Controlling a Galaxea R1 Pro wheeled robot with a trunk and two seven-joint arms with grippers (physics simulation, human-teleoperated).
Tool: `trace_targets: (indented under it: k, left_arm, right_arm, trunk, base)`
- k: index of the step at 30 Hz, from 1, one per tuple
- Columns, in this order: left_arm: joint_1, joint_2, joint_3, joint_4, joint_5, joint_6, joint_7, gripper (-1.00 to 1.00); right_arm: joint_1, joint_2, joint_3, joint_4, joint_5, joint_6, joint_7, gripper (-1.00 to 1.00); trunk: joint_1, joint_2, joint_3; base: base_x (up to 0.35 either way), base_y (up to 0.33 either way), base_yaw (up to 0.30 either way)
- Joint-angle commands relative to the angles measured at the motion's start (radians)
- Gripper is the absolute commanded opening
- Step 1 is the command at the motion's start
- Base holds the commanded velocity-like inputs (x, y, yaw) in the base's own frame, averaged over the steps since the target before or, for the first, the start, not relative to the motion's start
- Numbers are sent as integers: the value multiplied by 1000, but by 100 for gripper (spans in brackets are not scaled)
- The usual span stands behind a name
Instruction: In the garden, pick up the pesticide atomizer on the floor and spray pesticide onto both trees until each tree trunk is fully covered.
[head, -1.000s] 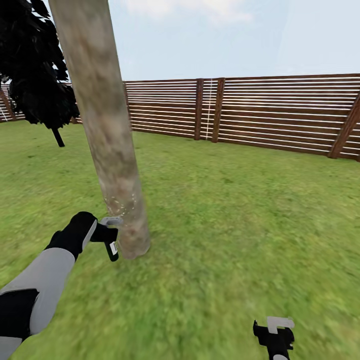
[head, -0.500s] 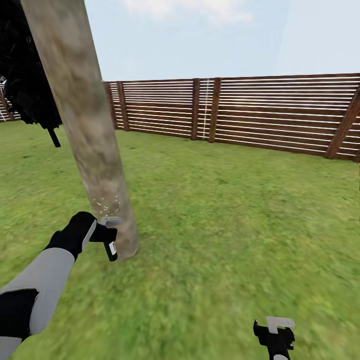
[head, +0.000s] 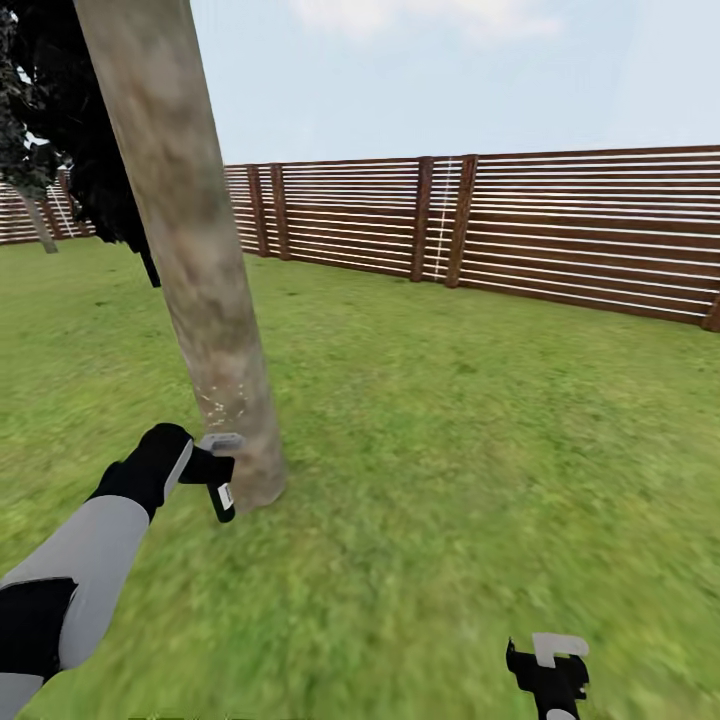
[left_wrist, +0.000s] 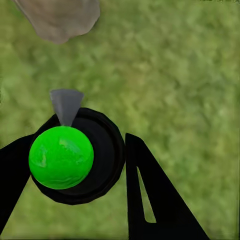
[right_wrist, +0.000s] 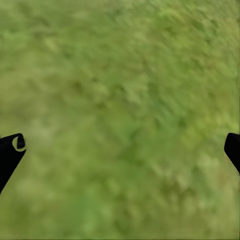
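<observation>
A thick, pale mottled tree trunk (head: 205, 300) leans up through the left of the head view, and its base (left_wrist: 60, 17) also shows in the left wrist view. My left gripper (head: 212, 468) is shut on the pesticide atomizer (head: 224, 492), a dark bottle with a white label and a grey trigger head (head: 222, 441), held just beside the foot of the trunk. Fine pale specks sit on the bark above the nozzle. In the left wrist view the atomizer (left_wrist: 61, 157) sits between the black fingers (left_wrist: 150, 200), nozzle toward the trunk. My right gripper (head: 548, 668) hangs open over grass (right_wrist: 120, 100).
A red-brown slatted fence (head: 560, 230) runs along the back of the lawn (head: 480, 440). A black cypress-like tree (head: 90, 160) stands behind the trunk at left, with a thin pale stem (head: 38, 222) farther left. Open grass spreads to the right of the trunk.
The whole picture has shifted, so the camera has moved: trunk and fence sit further right than half a second ago. Both arms hold the same pose, atomizer still held.
</observation>
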Motion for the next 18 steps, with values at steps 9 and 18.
trace_targets:
  k: [9,18]
  left_arm:
    - [0,5,5,1,-14,2,-4,-100]
    - [43,-3,6,5,-11,-105,100,-100]
  right_arm:
    - [-1,0,-7,1,11,-3,-3,100]
    - [-1,0,-7,2,11,-3,-3,100]
  trunk:
    - [0,0,-1]
    - [0,0,-1]
  base:
    - [206,-217,89]
    - [236,-198,190]
